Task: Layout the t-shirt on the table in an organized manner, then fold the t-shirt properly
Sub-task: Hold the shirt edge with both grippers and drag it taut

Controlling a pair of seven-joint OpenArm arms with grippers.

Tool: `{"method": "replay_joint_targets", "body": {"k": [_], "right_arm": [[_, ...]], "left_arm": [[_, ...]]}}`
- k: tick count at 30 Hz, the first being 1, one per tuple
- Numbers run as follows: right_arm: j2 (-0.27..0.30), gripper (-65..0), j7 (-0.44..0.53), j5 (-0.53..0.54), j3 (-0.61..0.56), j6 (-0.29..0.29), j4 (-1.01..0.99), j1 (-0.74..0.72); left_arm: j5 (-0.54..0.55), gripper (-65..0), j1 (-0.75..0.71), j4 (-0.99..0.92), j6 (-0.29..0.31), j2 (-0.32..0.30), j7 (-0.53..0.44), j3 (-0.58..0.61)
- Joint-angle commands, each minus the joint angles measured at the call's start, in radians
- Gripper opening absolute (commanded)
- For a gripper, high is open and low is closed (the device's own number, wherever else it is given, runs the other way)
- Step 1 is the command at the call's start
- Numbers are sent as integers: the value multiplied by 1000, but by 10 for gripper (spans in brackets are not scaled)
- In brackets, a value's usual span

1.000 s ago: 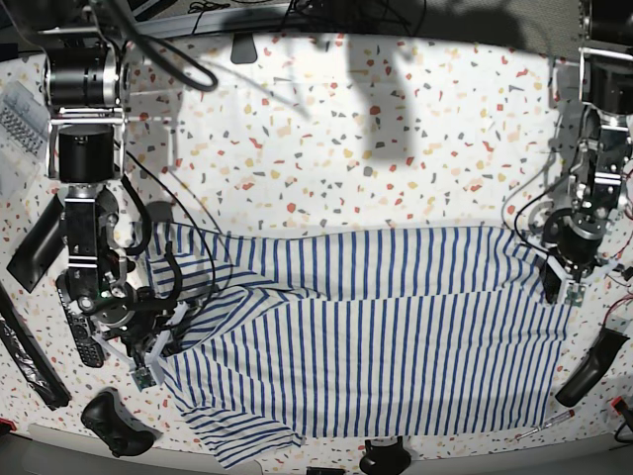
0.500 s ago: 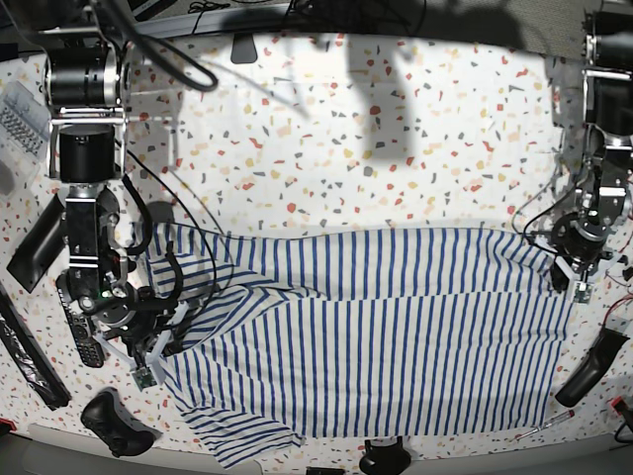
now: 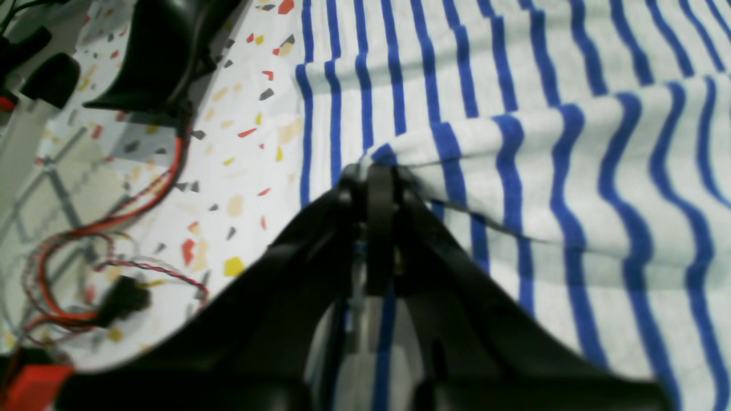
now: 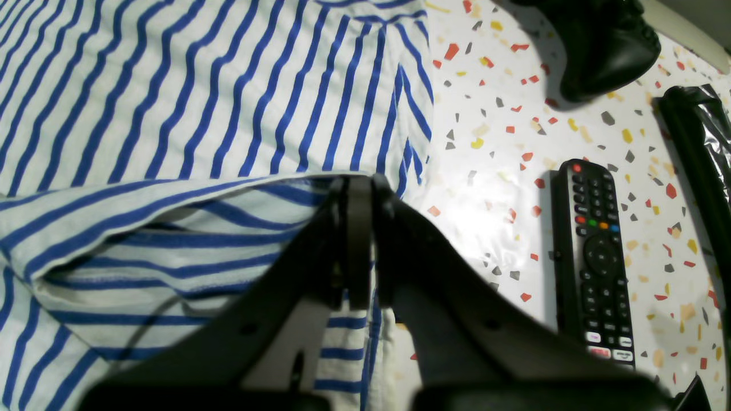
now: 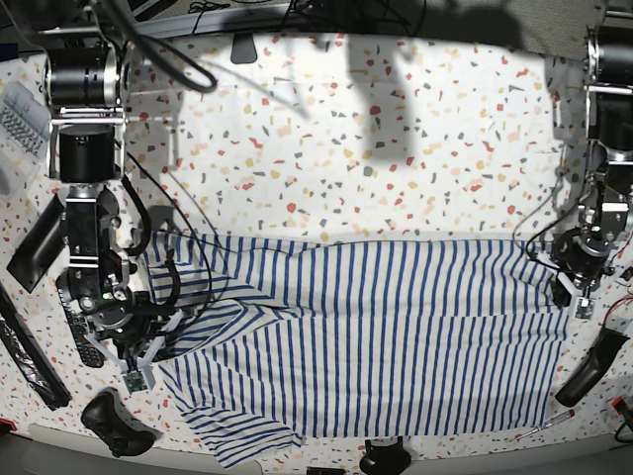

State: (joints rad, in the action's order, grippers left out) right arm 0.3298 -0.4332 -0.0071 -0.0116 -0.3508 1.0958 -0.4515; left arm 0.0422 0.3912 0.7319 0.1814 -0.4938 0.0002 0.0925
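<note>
While t-shirt (image 5: 376, 336) lies on table (image 5: 396, 148), both end effectors clamp its edges.

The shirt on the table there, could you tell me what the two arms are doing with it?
Both grippers are shut on the t-shirt, which is spread across the table. The left gripper pinches one edge and the right gripper pinches the opposite end, near a sleeve. The cloth is partly lifted and wrinkled, so it is not yet laid flat, and some of it is folded over.

One t-shirt (image 5: 376, 336), one remote (image 4: 597, 257).
</note>
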Motion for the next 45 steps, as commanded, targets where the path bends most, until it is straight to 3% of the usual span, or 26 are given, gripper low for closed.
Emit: {"method": "replay_joint_targets", "body": {"k": [1,4,11,14,15,19,21,32,35,37,41,43,45], "right_arm": [[11,-650,31,3,5,7,18,-34],[11,-650,29,3,5,7,18,-34],[11,-650,25,10,5,-17,18,-34],[11,-650,51,10,5,-18,18,-34],[11,-633,74,10,5,-18,18,-34],[11,-377,153,7,5,-18,18,-34],[11,-339,164,7,5,-16,18,-34],[11,-340,164,71,5,-16,18,-34],[11,-340,163,97,5,-16,18,-34],[11,-340,163,97,5,-16,18,-34],[11,-340,135,97,5,-16,18,-34],[11,-340,76,97,5,-16,18,-34],[11,-340,-3,98,5,-16,18,-33]], "left_arm": [[0,-650,30,13,-8,-19,-24,-5],[1,-650,29,14,-4,-19,-24,-5],[1,-650,27,14,84,-14,-28,-5],[1,-650,27,14,85,-13,-28,-5],[1,-650,27,14,85,-13,-28,-5],[1,-650,27,14,85,-13,-28,-5],[1,-650,27,14,85,-13,-28,-5],[0,-650,27,14,84,-14,-40,-6],[0,-513,28,14,77,-17,-110,-6],[0,-452,30,14,34,-16,-163,-6],[0,-439,42,14,9,-17,-146,-6],[0,-439,43,14,9,-17,-142,-6],[17,-439,44,14,11,-16,-79,-6]]}}
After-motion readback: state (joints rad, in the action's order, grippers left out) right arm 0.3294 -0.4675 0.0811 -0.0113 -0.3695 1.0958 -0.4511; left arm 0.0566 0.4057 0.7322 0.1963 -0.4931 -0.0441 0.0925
